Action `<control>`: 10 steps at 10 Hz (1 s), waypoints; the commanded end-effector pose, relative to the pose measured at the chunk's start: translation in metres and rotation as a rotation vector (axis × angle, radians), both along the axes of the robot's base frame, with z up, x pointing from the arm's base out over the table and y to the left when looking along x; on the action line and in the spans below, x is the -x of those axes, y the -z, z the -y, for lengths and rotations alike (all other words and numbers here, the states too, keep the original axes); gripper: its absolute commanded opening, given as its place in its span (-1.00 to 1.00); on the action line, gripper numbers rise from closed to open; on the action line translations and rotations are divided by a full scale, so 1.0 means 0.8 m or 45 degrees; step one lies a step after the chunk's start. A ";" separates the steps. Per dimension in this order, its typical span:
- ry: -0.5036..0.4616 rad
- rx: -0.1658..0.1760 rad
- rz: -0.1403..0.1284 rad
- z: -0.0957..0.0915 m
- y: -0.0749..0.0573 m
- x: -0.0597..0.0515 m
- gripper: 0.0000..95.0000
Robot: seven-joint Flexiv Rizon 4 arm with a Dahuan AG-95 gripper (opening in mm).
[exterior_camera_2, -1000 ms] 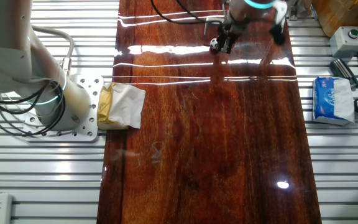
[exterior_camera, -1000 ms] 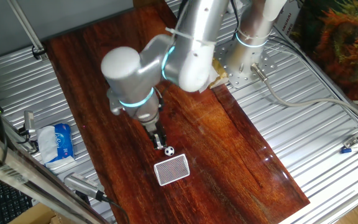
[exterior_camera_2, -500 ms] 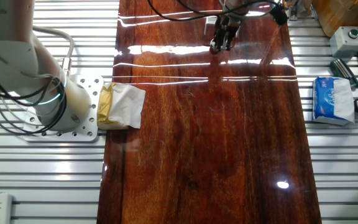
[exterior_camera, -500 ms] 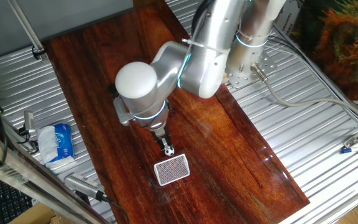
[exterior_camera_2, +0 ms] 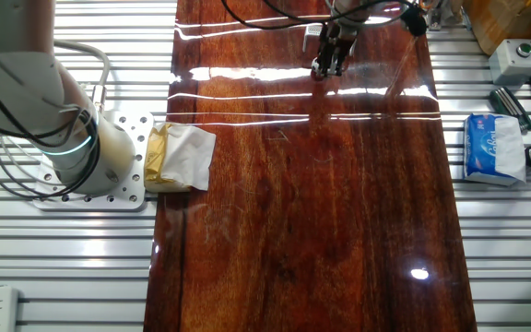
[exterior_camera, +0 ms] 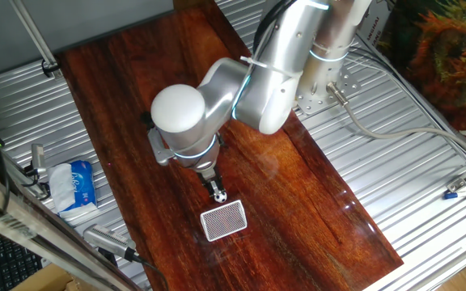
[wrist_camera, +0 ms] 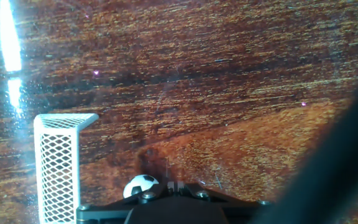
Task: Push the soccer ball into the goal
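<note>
Dark red wood grain covers the worktop [exterior_camera: 298, 194], and on it the tiny soccer ball [exterior_camera: 219, 195] sits right at the tip of the pincer [exterior_camera: 216, 190] — its fingers look drawn together, touching or nearly touching the ball. The goal [exterior_camera: 223, 220] lies just beyond the ball toward the near edge, a white frame with grey mesh; in the hand view the ball [wrist_camera: 141, 186] rests just right of the goal [wrist_camera: 56, 168], outside the frame. A blue-and-white tissue packet [exterior_camera: 76, 184] lies off the wood on the left — well apart from both.
</note>
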State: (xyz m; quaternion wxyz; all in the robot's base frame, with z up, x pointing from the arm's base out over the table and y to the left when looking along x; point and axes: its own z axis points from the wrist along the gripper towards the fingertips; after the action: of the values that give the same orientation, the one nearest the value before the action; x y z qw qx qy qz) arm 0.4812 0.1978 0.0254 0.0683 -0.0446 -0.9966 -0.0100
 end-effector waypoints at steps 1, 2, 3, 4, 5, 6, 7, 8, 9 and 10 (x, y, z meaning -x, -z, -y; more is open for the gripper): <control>-0.002 0.001 0.003 -0.001 -0.001 0.001 -1.00; -0.002 -0.002 0.003 -0.001 -0.001 0.001 -1.00; -0.031 -0.008 0.001 -0.001 -0.001 0.001 -1.00; -0.054 -0.004 0.003 -0.001 -0.001 0.001 -1.00; -0.183 0.062 0.015 -0.001 -0.001 0.001 -1.00; -0.257 0.071 0.022 -0.001 -0.001 0.001 -1.00; -0.286 0.068 0.027 -0.001 -0.001 0.001 -1.00; -0.410 0.050 0.032 -0.001 -0.001 0.001 -1.00; -0.485 0.039 0.031 -0.001 -0.001 0.001 -1.00; -0.524 0.026 0.032 -0.001 -0.001 0.001 -1.00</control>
State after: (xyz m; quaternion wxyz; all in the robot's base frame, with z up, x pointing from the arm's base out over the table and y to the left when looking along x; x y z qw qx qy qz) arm 0.4802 0.1977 0.0258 0.0577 0.1110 -0.9920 0.0150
